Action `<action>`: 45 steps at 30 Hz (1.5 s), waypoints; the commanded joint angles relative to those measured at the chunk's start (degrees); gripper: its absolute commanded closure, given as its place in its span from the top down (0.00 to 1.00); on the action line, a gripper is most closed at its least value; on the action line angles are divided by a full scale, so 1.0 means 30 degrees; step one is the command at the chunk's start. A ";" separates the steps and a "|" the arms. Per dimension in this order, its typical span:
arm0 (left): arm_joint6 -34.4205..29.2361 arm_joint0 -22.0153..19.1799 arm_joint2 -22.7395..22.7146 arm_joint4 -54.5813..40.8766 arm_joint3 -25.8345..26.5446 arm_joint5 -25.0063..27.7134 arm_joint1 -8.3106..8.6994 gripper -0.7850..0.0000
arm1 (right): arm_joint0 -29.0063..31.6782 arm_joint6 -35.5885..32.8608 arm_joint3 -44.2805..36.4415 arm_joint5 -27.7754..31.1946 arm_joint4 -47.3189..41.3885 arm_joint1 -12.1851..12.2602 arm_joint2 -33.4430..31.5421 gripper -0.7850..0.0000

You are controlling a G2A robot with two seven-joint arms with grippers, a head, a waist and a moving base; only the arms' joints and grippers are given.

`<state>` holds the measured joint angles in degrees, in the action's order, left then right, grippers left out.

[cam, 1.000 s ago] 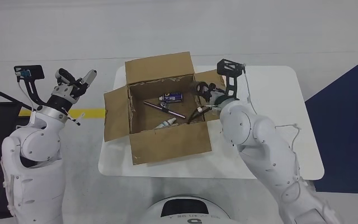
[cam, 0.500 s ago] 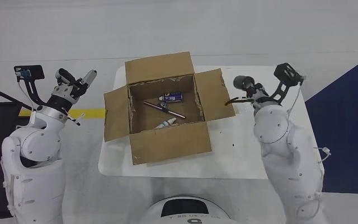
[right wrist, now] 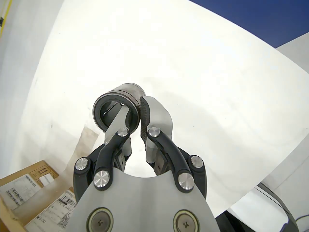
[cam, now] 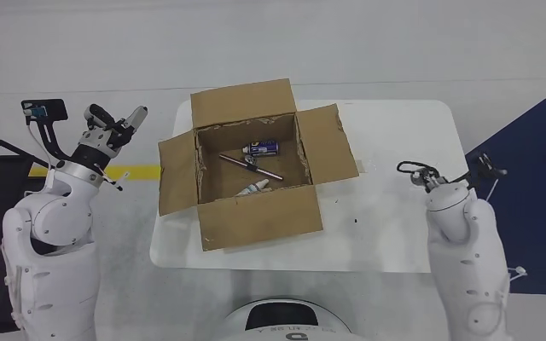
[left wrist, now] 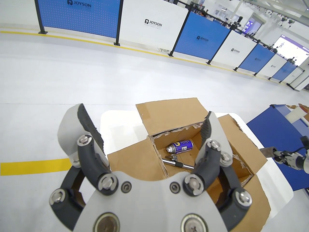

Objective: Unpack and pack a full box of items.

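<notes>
In the right wrist view, one finger (right wrist: 118, 119) of the right tool (right wrist: 134, 105) reaches into the bore of the metal sleeve (right wrist: 128, 90), and its tip is lost inside. The sleeve's far end faces away, unseen. The box (right wrist: 24, 182) is cut off by the picture's corner, leaving only a labelled flap. In the top view that tool sits at the right edge of the tabletop (cam: 401, 230), too small and dark to tell how it grips. The box's near wall hides one end of a small pale tube (cam: 250, 189), itself too small to identify. In the left wrist view, a finger (left wrist: 210, 141) of the left tool (left wrist: 144, 112) covers one end of the metal rod (left wrist: 178, 164) and part of the box floor.
</notes>
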<state>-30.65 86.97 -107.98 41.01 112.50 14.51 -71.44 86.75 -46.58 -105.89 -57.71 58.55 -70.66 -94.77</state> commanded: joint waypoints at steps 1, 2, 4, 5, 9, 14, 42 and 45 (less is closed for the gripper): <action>0.0000 0.0000 0.0000 0.0000 0.0000 0.0000 0.0000 1.00 | -0.0376 -0.0259 0.0725 0.0255 -0.0107 0.0038 0.0153 0.00; 0.0000 0.0000 0.0000 0.0000 0.0000 0.0000 0.0000 1.00 | -0.0575 -0.0451 0.1076 0.0447 -0.0091 0.0075 0.0165 0.00; 0.0000 0.0000 0.0000 0.0000 0.0000 0.0000 0.0000 1.00 | -0.0961 -0.0950 0.1976 0.0944 0.0061 0.0162 0.0202 0.00; 0.0000 0.0000 0.0000 0.0000 0.0000 0.0000 0.0000 1.00 | -0.1215 -0.1231 0.2460 0.1225 0.0090 0.0199 0.0203 0.00; 0.0000 0.0000 0.0000 0.0000 0.0000 0.0000 0.0000 1.00 | -0.2167 -0.2418 0.4006 0.2411 0.0330 0.0319 0.0241 0.00; 0.0000 0.0000 0.0000 0.0000 0.0000 0.0000 0.0000 1.00 | -0.2826 -0.3003 0.4871 0.2996 0.0811 0.0287 0.0209 0.00; 0.0000 0.0000 0.0000 0.0000 0.0000 0.0000 0.0000 1.00 | -0.2276 -0.5985 -0.6230 0.5986 -0.0032 -0.0146 0.3129 1.00; 0.0000 0.0000 0.0000 0.0000 0.0000 0.0000 0.0000 1.00 | -0.4097 -0.6912 -0.4711 0.6913 0.2252 -0.0122 0.4726 1.00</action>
<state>-30.65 86.97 -107.98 41.01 112.50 14.51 -71.44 75.74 -66.88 -120.97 -37.34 63.51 -71.02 -81.54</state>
